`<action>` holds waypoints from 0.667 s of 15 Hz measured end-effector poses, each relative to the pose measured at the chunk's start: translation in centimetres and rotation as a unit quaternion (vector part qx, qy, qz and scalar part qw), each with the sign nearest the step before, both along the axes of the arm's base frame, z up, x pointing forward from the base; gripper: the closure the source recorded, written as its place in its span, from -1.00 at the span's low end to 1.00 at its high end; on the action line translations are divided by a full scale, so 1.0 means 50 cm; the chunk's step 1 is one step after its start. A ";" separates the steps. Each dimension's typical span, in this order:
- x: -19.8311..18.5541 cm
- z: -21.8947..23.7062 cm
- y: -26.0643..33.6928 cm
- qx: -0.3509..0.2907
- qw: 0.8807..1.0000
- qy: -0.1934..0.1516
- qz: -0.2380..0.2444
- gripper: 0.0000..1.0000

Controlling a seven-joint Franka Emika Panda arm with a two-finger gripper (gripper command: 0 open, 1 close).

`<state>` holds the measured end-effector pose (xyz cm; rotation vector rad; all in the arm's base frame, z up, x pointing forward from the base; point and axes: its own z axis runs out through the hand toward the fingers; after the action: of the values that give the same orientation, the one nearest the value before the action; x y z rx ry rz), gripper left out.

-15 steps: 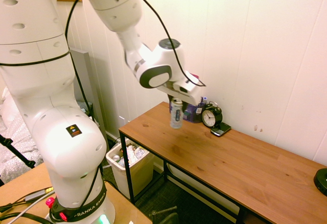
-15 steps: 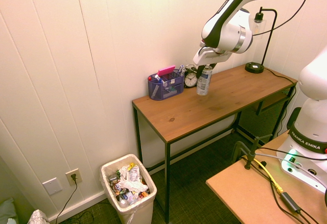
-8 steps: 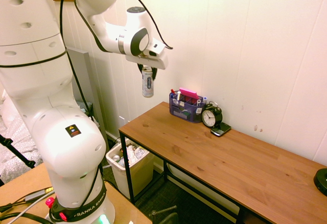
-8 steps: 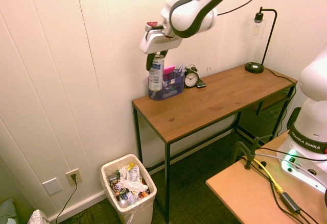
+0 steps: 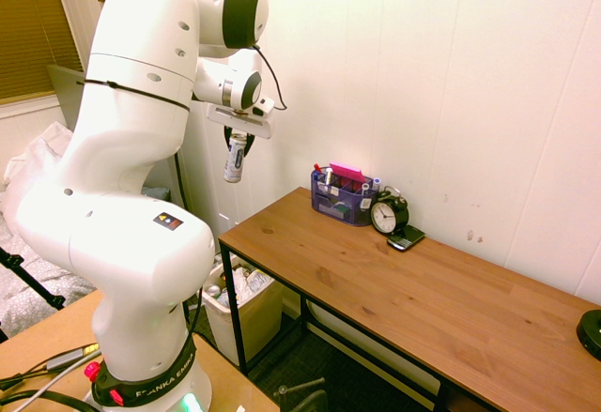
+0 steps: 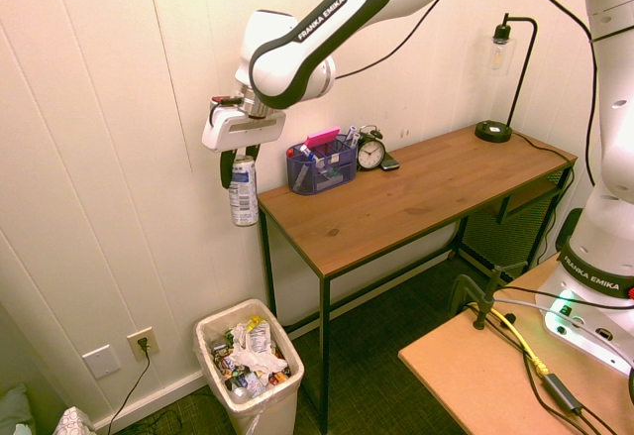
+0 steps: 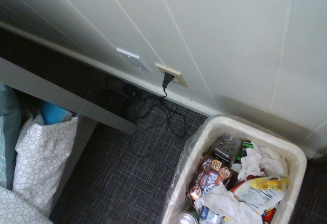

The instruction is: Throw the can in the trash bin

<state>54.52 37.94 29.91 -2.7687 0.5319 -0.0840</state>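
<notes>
In the first exterior view, the can [image 5: 234, 158] was seen clamped by its top in the gripper [image 5: 238, 137], hung slightly tilted in the air past the end of the wooden table [image 5: 394, 285], high above the floor. The trash bin [image 5: 237, 308] was partly seen on the floor beside the table's near leg, lower than the can and full of rubbish. A blue pen organiser [image 5: 344, 196] and an alarm clock [image 5: 388, 213] were set by the wall on the table. In the second exterior view, the can [image 6: 243, 190] was held upright in the closed gripper [image 6: 238, 165], just off the table's [image 6: 416, 197] end and close to the panelled wall, with the trash bin [image 6: 250, 374] standing on the floor almost straight below it. In the wrist view, the lined trash bin [image 7: 189, 147] was shown from above, filled with wrappers and tissues, beside a wall outlet [image 7: 170, 74] with a plug in it.
</notes>
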 end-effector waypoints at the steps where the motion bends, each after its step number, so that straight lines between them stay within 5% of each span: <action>1: 0.006 0.006 0.005 -0.002 1.000 -0.002 -0.001 -1.00; 10: 0.031 0.018 -0.007 -0.004 1.000 -0.009 -0.008 -1.00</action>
<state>56.09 37.60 30.82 -2.7693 0.5511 -0.1165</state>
